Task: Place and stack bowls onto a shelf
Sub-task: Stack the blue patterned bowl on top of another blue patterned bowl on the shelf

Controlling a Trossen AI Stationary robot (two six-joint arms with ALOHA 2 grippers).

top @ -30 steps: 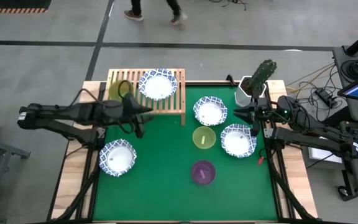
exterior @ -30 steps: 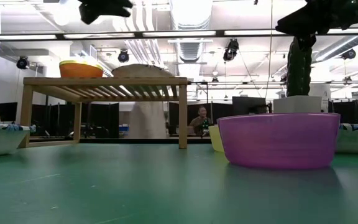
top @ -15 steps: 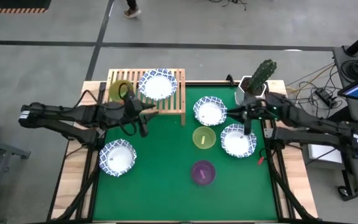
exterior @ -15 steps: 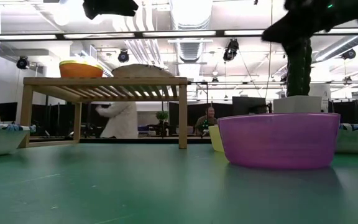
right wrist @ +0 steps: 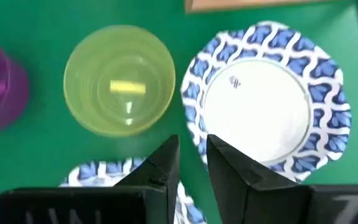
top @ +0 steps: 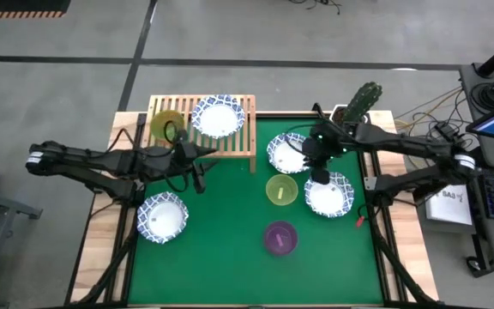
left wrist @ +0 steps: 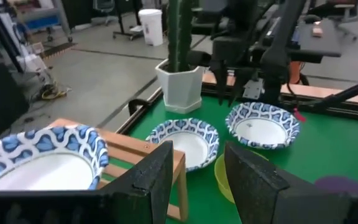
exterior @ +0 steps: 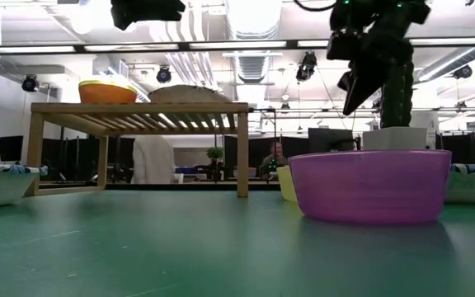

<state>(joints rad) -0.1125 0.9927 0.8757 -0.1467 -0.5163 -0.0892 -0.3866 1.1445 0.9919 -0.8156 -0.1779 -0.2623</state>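
Right gripper (top: pixel 318 176) hangs over the green mat between two blue-rimmed white bowls (top: pixel 289 153) right of the wooden shelf (top: pixel 230 144), fingers slightly apart, holding nothing. Left gripper (top: pixel 197 172) hovers just in front of the shelf, fingers apart and empty. On the shelf sit a blue-rimmed bowl (top: pixel 217 117) and a yellow-green bowl (top: pixel 163 125).

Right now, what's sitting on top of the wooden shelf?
On the shelf sit a yellow-green bowl and a white blue-rimmed bowl, side by side. The low view shows an orange-red bowl beneath the yellow-green one. Anything under the white bowl is hidden.
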